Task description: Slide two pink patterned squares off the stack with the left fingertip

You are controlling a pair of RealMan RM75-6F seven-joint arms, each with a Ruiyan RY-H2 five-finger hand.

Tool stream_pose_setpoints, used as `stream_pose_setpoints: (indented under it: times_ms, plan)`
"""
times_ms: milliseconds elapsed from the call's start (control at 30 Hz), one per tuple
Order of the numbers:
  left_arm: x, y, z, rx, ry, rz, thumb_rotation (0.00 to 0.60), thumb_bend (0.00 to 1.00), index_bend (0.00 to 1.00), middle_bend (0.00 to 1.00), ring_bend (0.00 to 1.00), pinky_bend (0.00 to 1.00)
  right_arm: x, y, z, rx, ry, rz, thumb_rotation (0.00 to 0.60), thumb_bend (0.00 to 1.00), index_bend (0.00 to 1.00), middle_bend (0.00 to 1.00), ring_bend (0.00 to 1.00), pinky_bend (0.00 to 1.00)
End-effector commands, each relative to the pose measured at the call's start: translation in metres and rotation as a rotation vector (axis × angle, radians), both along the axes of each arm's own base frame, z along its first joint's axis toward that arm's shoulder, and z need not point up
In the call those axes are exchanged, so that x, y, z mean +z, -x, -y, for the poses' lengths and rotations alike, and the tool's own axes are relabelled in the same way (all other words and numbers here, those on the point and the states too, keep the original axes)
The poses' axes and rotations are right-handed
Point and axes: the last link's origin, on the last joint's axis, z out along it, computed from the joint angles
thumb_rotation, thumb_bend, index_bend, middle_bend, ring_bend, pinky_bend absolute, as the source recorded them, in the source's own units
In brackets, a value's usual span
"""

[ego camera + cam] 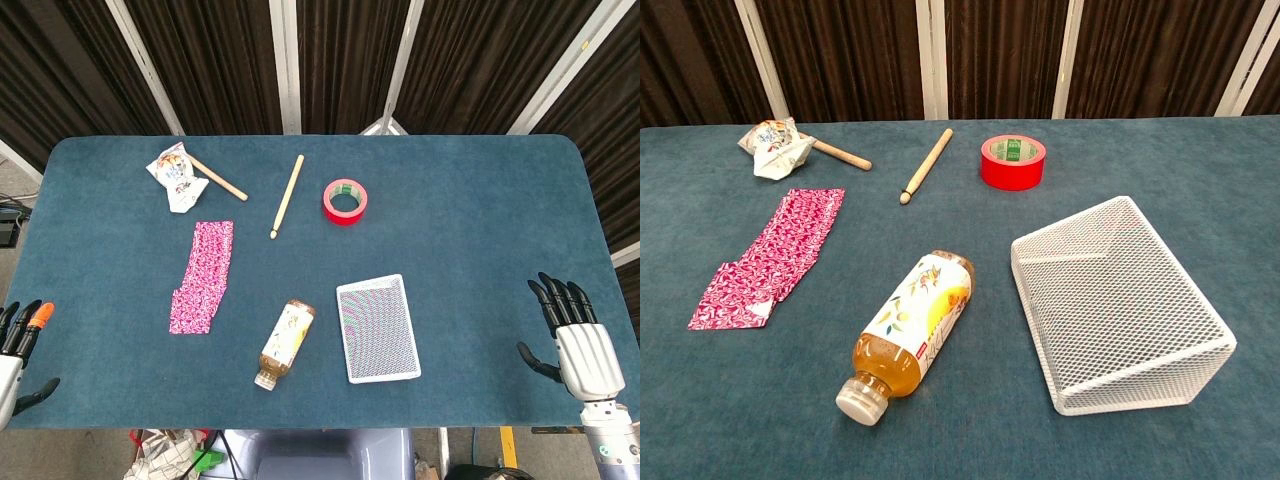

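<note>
Two drumsticks (288,196), tape roll (345,201), bottle (284,343), mesh basket (378,328) and pink squares (203,275).

The black-fingered left hand (20,345) is being cut off by the left edge of the head view, so only part of it is shown. The white-backed right hand (575,345) is being cropped at the wrist by the bottom edge. Neither hand is being shown in the chest view. The print on the crumpled white snack wrapper (175,175) is too small to be read.
</note>
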Motion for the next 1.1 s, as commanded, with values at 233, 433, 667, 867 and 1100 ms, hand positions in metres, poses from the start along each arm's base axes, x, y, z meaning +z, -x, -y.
stream_pose_setpoints:
  times_ms: [233,433,667,867,1100]
  plan:
    - [0.001,-0.001,0.002,-0.011,-0.002,0.002,0.600,0.18,0.10,0.07,0.00,0.06,0.001,0.000,-0.001,0.001,0.000,0.000,0.600,0.31,0.00,0.04,0.06,0.06]
    - [-0.004,-0.001,-0.001,-0.021,0.017,-0.006,0.600,0.18,0.10,0.08,0.00,0.06,0.000,0.001,-0.001,-0.002,-0.002,-0.003,0.600,0.31,0.00,0.04,0.06,0.06]
    - [-0.009,-0.004,-0.002,-0.045,0.056,-0.006,0.600,0.19,0.10,0.15,0.03,0.09,0.002,0.001,-0.002,-0.003,-0.001,0.000,0.600,0.31,0.00,0.04,0.06,0.06]
    - [-0.018,-0.006,-0.011,-0.068,0.098,-0.006,0.600,0.25,0.10,0.32,0.19,0.17,0.001,0.002,-0.002,-0.007,-0.008,0.001,0.600,0.31,0.00,0.04,0.06,0.06]
    - [-0.035,-0.013,-0.036,-0.115,0.172,-0.019,0.600,0.40,0.11,0.69,0.52,0.42,-0.001,0.003,-0.002,-0.013,-0.023,-0.006,0.600,0.31,0.00,0.04,0.06,0.06]
